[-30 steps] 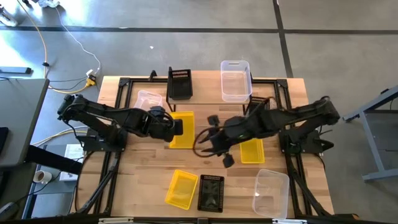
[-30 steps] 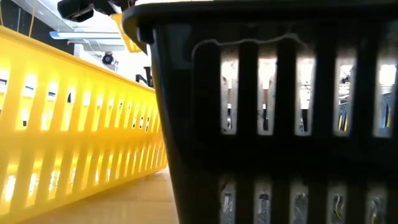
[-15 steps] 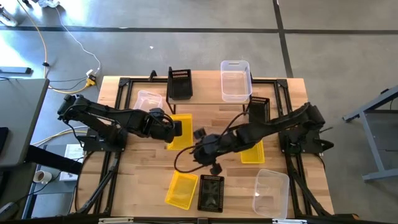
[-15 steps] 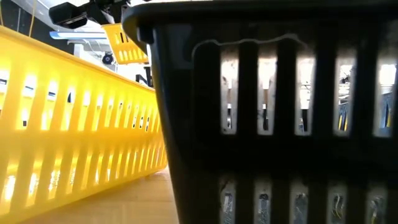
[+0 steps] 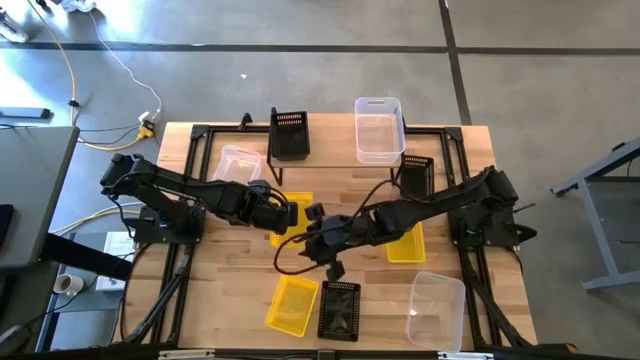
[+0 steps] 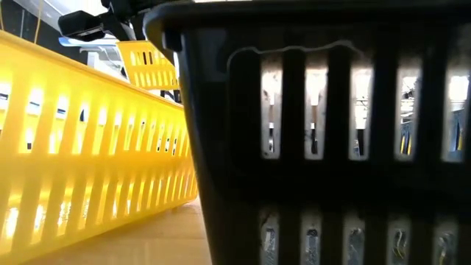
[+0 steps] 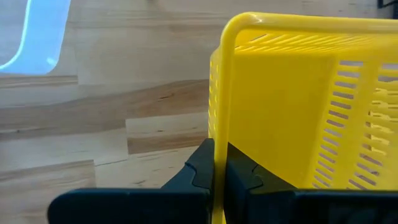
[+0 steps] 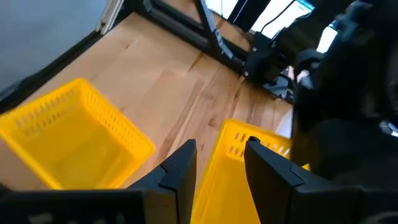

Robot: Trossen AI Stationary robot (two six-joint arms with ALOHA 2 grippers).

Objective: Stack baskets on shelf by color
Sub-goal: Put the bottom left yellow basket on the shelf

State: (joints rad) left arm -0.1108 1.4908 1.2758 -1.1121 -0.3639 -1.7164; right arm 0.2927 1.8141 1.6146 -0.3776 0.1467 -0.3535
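Left gripper on one yellow basket, right one nearing it

Baskets nearest the front edge: yellow basket (image 5: 292, 304) and black basket (image 5: 339, 310) side by side, clear basket (image 5: 435, 310) to their right. The low view is filled by the black one (image 6: 324, 140) w/ the yellow one (image 6: 88, 154) beside it.

Mid-table: left gripper (image 5: 287, 212) is clenched on the rim of the held yellow basket (image 5: 291, 215); in the left wrist view its fingers (image 7: 202, 168) pinch that rim (image 7: 221, 93). Right gripper (image 5: 312, 225) has come in from the right since a sec ago and is now nearing the same basket, jaws part open, lined up with its edge (image 8: 239, 152) in the right wrist view; can't tell if they press it. Basket shows lifted off the table in the low view (image 6: 147, 65); it has shifted lower in that view vs half a sec ago.

Another yellow basket (image 5: 405, 242) lies under the right arm.

Far side: black basket (image 5: 289, 134) and clear basket (image 5: 379, 128) on the shelf (image 5: 335, 150); 2nd clear one (image 5: 238, 163) near the left arm, 3rd black one (image 5: 416, 174) near the right.
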